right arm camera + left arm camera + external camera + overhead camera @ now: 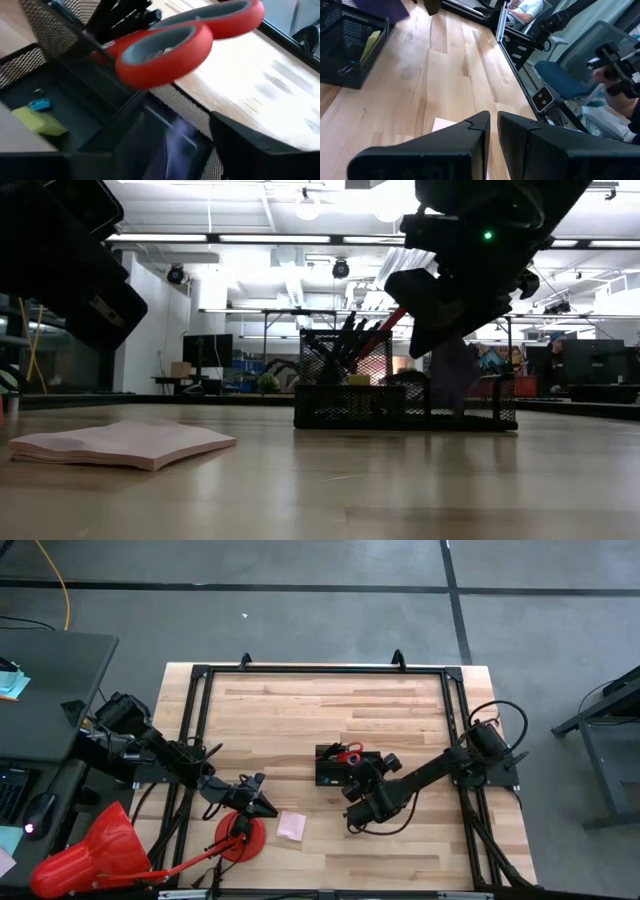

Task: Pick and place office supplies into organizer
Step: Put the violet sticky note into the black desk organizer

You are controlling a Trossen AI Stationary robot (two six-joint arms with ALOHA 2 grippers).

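Observation:
The black mesh organizer [330,768] [400,395] stands mid-table. In it, red-handled scissors [170,45] and dark pens [120,15] stand upright, and a yellow piece [40,122] lies in a low compartment. My right gripper [358,780] [187,145] hovers over the organizer's right end, open, with a blurred purple pad [175,145] [455,375] between its fingers, reaching down into a compartment. A pink sticky pad [291,826] [120,442] lies flat on the table, left of the organizer. My left gripper [262,804] [493,127] is shut near the pink pad, above the table. My right gripper's fingers stand apart on either side of the purple pad [177,137], coming down at a slant from the table's near right. The pad is blurred, and I cannot tell whether either finger touches it.
A big red cone [95,850] and a red disc with a stick [243,837] sit at the near left. Black frame rails [320,670] ring the tabletop. A seated person [525,7] is beyond the table. Bare wood lies behind and right of the organizer.

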